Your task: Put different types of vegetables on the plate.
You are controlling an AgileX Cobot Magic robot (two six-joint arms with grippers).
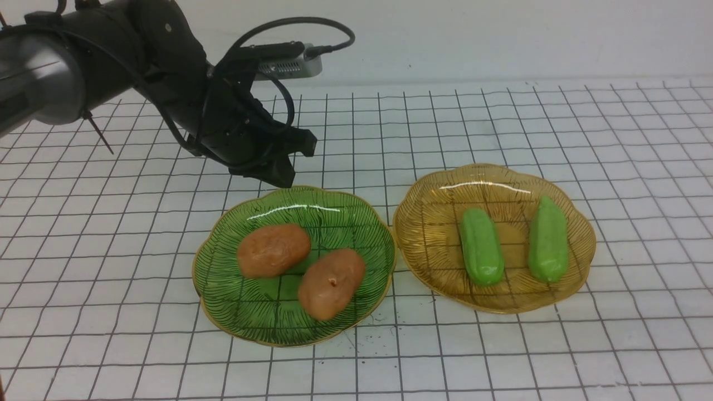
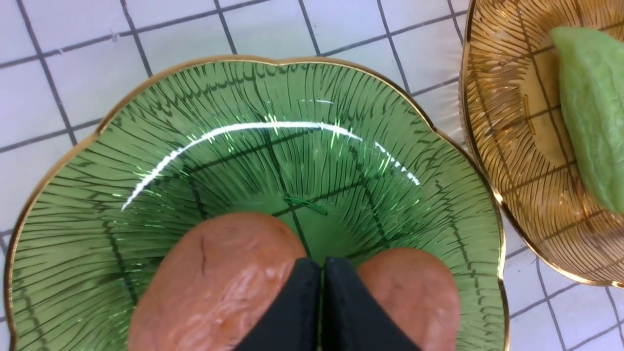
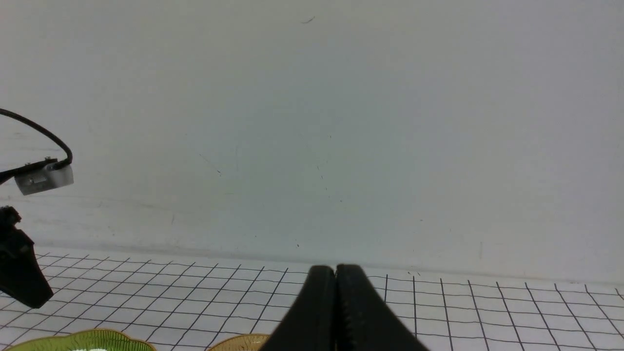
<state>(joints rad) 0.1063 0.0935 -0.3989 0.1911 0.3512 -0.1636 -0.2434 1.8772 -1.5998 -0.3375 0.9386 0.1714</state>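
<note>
Green plate (image 1: pixel 223 312) on your left holds both potatoes (image 1: pixel 273 250), sorted by type; both grippers (image 2: pixel 321 265) closed, empty.

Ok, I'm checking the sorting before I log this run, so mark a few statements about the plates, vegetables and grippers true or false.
1. Both potatoes lie on the green plate. True.
2. One cucumber lies on the bare table. False: both cucumbers lie on the amber plate.
3. The left gripper holds a potato. False: it is shut on nothing, above the green plate.
4. The right gripper is shut. True.
</note>
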